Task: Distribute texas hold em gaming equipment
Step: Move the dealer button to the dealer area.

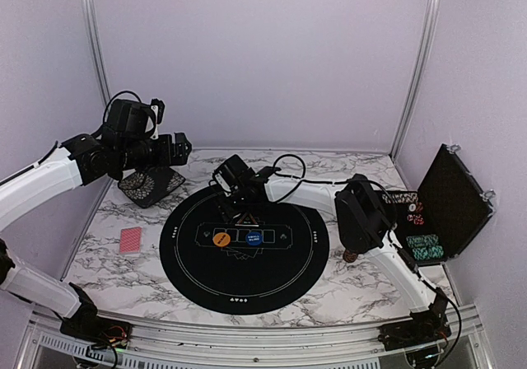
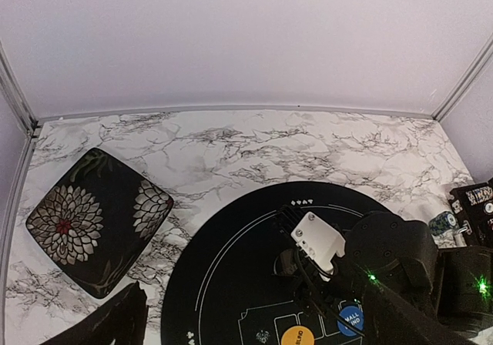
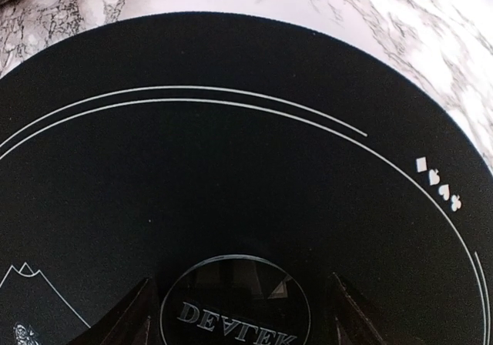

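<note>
Two of the buttons were already down: orange button (image 1: 221,239) and blue button (image 1: 254,238), side by side in the printed boxes at mid-mat. A third, the dark dealer button (image 3: 235,308), lay just beyond them on the black mat (image 1: 189,262). Right gripper (image 3: 239,283) sat low over it, fingers spread either side and not pinching it as far as I could tell. Left gripper (image 1: 177,148) was up high on the left, jaws wide, nothing in them. Left to do, by my read: the red-backed deck (image 1: 131,240) sat on the marble left of the mat, and the chips (image 1: 424,246) were racked in the open case (image 1: 457,200). Legible text: roughly "DEALER" on the dark button (bottom cropped), "…MALL …IND" on blue, "…LIND" on orange. Mat lettering was too small to read.
</note>
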Controlling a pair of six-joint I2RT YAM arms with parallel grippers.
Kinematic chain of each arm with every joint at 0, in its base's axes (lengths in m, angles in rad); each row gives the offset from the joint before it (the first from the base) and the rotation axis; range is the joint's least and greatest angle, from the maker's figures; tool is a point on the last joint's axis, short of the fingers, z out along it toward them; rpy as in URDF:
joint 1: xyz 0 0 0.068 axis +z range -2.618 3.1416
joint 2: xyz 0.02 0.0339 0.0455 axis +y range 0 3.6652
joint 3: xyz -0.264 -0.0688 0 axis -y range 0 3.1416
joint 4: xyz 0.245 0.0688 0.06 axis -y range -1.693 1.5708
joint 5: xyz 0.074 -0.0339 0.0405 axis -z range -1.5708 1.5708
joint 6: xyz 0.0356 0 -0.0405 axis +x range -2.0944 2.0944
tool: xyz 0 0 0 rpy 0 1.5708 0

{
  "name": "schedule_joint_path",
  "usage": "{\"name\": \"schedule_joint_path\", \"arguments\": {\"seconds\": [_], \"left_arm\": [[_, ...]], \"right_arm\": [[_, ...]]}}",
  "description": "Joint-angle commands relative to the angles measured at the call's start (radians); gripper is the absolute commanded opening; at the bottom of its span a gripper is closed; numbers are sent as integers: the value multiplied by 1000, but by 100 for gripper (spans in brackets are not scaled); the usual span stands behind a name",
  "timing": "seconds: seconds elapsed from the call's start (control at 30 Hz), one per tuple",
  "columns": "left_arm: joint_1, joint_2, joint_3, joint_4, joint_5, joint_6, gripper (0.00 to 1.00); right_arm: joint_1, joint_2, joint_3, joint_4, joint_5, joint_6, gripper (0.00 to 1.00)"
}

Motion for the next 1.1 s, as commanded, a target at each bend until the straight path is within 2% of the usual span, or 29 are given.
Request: {"name": "schedule_joint_path", "arguments": {"seconds": [0.0,0.27,0.67,0.87,1.07], "left_arm": [[7,-9,7,-24,-5,9,99],[10,-1,7,-25,0,5,99],[10,-1,10,-24,11,2,99],[11,-3,4,-24,16,-3,99],[12,-2,6,-24,16,-5,99]], "right_arm": [[10,26,33,-7,27,10,70],[-6,-24,-50,17,-21,78,66],[-29,-17,-34,-20,-97,143,66],[-29,-17,-27,-51,-57,141,72],[-15,3,-3,-85,13,121,72]]}}
